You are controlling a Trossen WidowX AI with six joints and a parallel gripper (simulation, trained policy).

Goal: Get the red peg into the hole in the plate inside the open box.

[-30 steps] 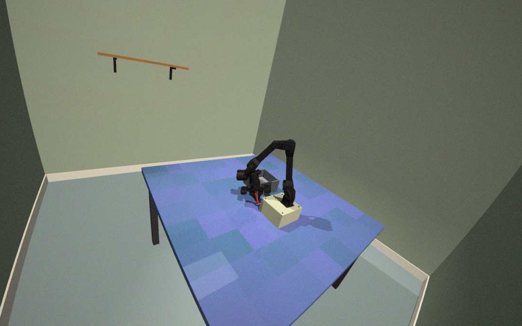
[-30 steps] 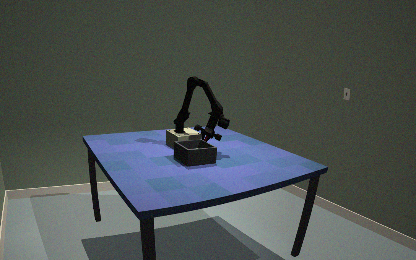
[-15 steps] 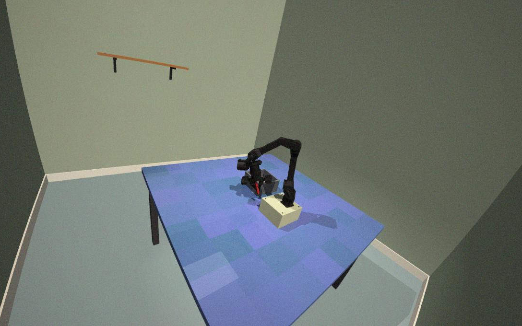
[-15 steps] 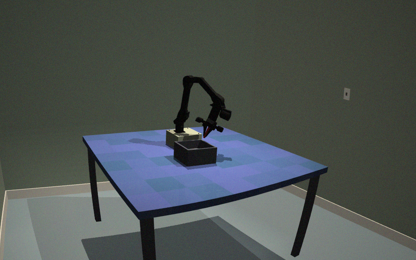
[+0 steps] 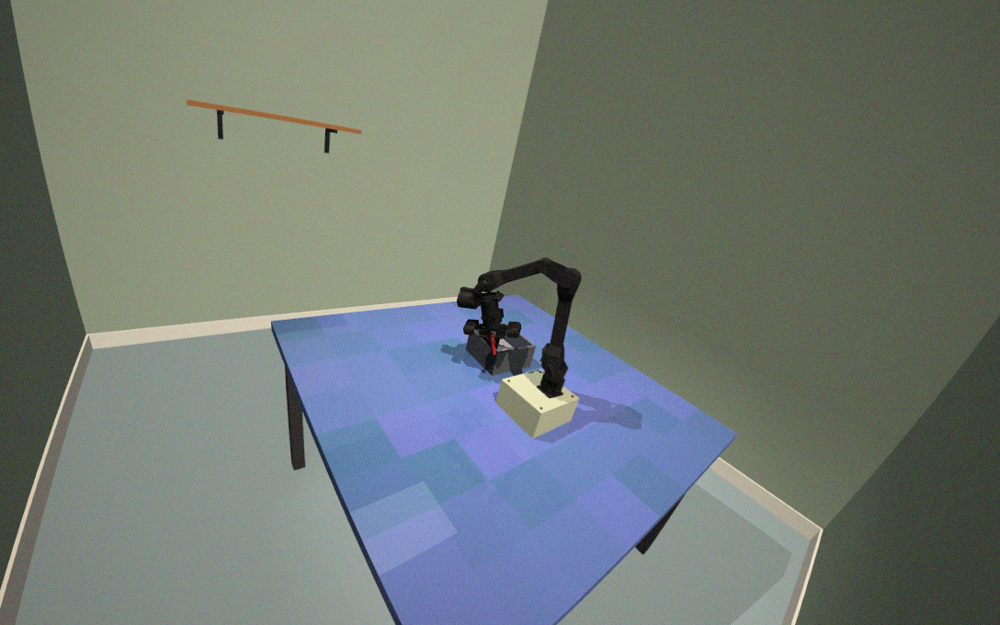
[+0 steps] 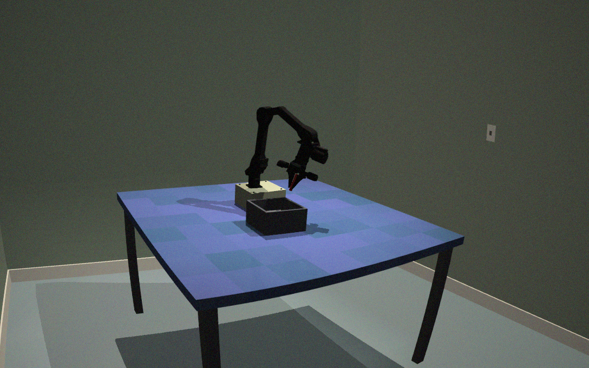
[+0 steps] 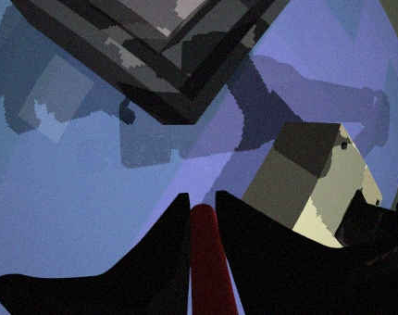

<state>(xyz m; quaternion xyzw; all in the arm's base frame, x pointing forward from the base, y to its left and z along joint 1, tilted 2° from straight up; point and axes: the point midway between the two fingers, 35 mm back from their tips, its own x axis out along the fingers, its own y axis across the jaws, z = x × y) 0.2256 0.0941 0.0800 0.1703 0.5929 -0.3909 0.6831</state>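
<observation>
My gripper (image 5: 493,351) (image 6: 290,188) (image 7: 202,200) is shut on the red peg (image 5: 493,342) (image 6: 293,181) (image 7: 210,261), which runs lengthwise between the fingers, tilted in the exterior view. Gripper and peg are in the air above table height, outside the box opening as seen in the wrist view. The open dark grey box (image 5: 516,360) (image 6: 276,222) (image 7: 175,109) stands on the table, with its near corner ahead of the fingertips at the top of the wrist view. Part of a pale surface shows inside it. The hole in the plate is not visible.
The cream base block (image 5: 521,403) (image 6: 240,195) (image 7: 283,182) under the arm stands close to the box, to the right in the wrist view. Both stand on the blue patchwork table (image 5: 442,465) (image 6: 356,242) (image 7: 105,204). Shadows of the arm fall around the box.
</observation>
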